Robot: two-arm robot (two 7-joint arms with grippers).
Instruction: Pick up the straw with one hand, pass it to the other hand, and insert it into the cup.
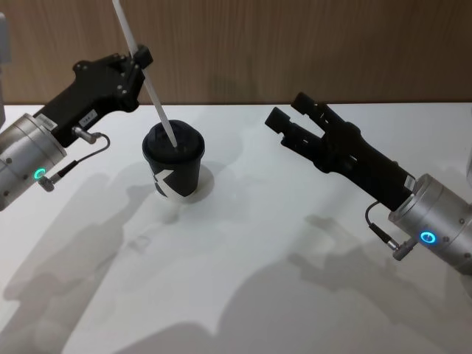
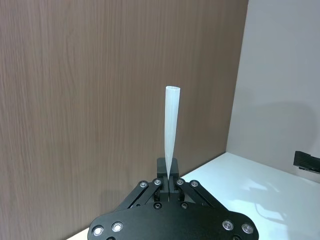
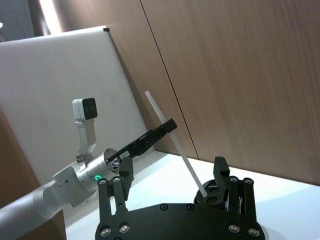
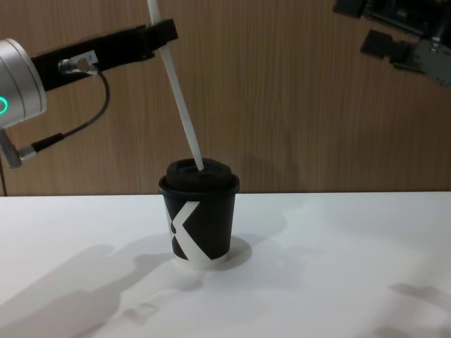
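Observation:
The black cup (image 1: 173,171) (image 4: 201,225) with a white K mark and domed lid (image 3: 212,197) stands upright on the table. The white straw (image 1: 147,74) (image 4: 180,98) (image 2: 171,130) (image 3: 172,137) slants up to the left, its lower end meeting the top of the lid. My left gripper (image 1: 140,57) (image 4: 163,32) (image 2: 169,175) (image 3: 167,125) is shut on the straw's upper part, above and left of the cup. Right of the cup, my right gripper (image 1: 287,110) (image 4: 363,24) (image 3: 172,170) hangs open above the table, holding nothing.
The white table (image 1: 258,258) has bare room in front of and to both sides of the cup. A wooden wall (image 1: 295,44) closes the back. A thin dark cable (image 1: 81,158) loops under the left wrist.

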